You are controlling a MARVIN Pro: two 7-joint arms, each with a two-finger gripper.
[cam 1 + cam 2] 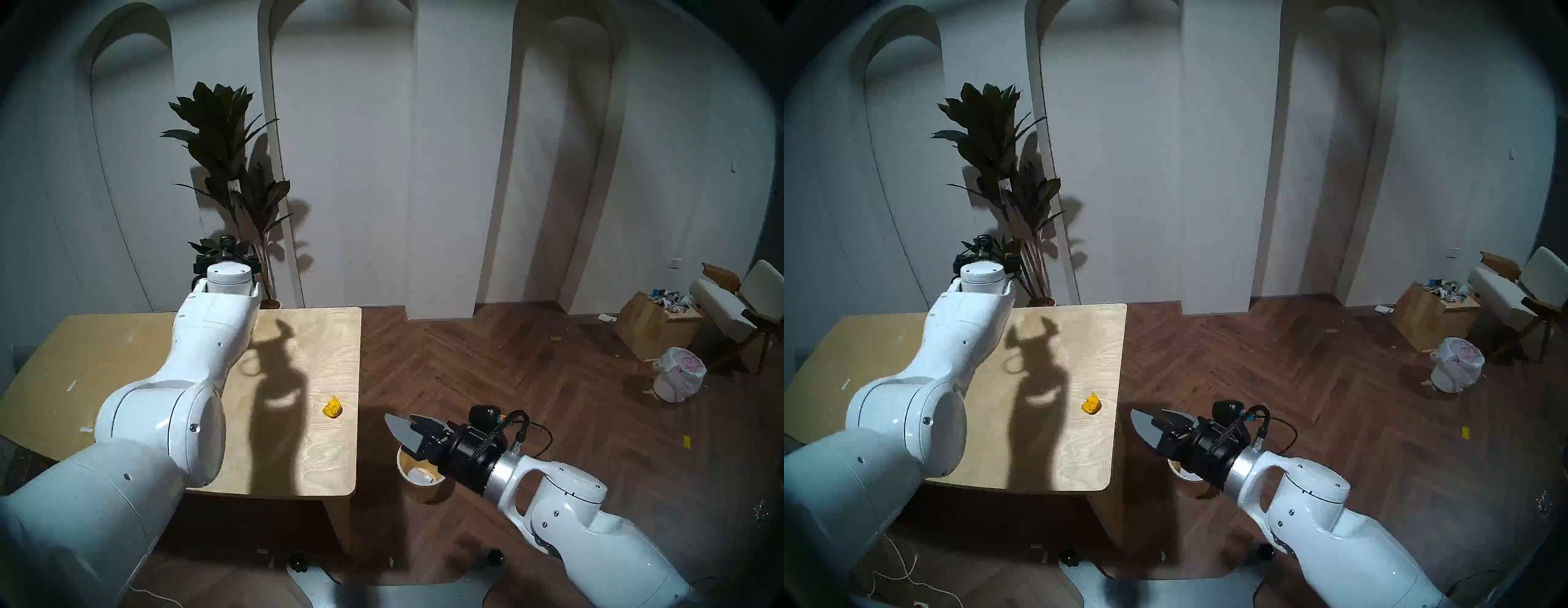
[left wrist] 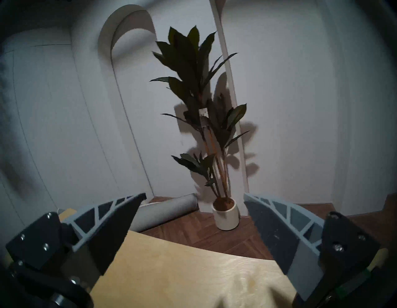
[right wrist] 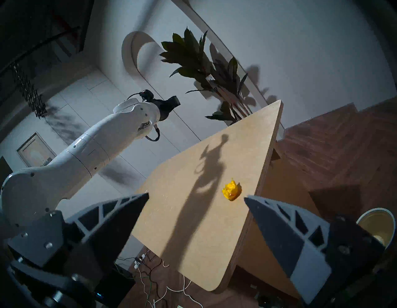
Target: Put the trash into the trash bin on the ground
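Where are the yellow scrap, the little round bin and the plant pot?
yellow scrap [image 3: 231,190]: right wrist view, middle of the crumple.
bin [image 1: 424,490]: head left view, its outer wall.
plant pot [image 2: 226,217]: left wrist view, its white side.

I see the yellow scrap [image 1: 332,407], crumpled into a small peaked lump, lying alone on the counter [image 1: 297,446] near its right edge. The bin [image 1: 418,482], a small round cream cylinder with a yellowish-tan inside, stands upright on the floor just beside the counter's right front corner. White pieces [image 1: 420,475] lie in its bottom; I can't tell which is the packet and which the carton.
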